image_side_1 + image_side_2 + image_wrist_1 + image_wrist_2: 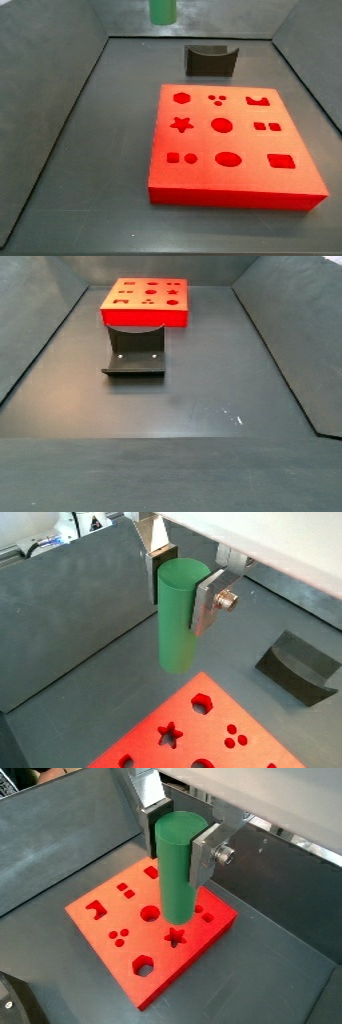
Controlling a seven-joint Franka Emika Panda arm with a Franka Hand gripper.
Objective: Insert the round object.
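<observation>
Grey worktop (80, 170), matte, walled by dark grey panels on its sides; floor bare apart from the items below.

Board (230, 143): red, flat, square, lying on the worktop. Cut-out holes are showing across its top face in both side views: hexagon, star, circles, squares, a crown-like notch. In a side view (147, 303) it is sitting at the far end of the floor.

Block (209, 60): dark grey, with a curved notch in its upper face, standing just beyond the board's far edge in one side view; in a side view (135, 355) it is sitting just in front of the board, nearer the camera. Also showing in a wrist view (301, 664), beside the board's corner.

Peg (178, 617): green, smooth, round, upright. The jaws are gripping it near its upper end, silver fingers (210, 602) pressing on opposite sides. Its lower end is hanging free above the worktop. In a wrist view (177, 868) it is hanging over the board; whether it is lined up with any hole cannot be told. In a side view only its lower tip (162, 11) is showing at the upper edge, beyond the block.

Gripper (181, 587): raised above the board, holding the peg vertical.
</observation>
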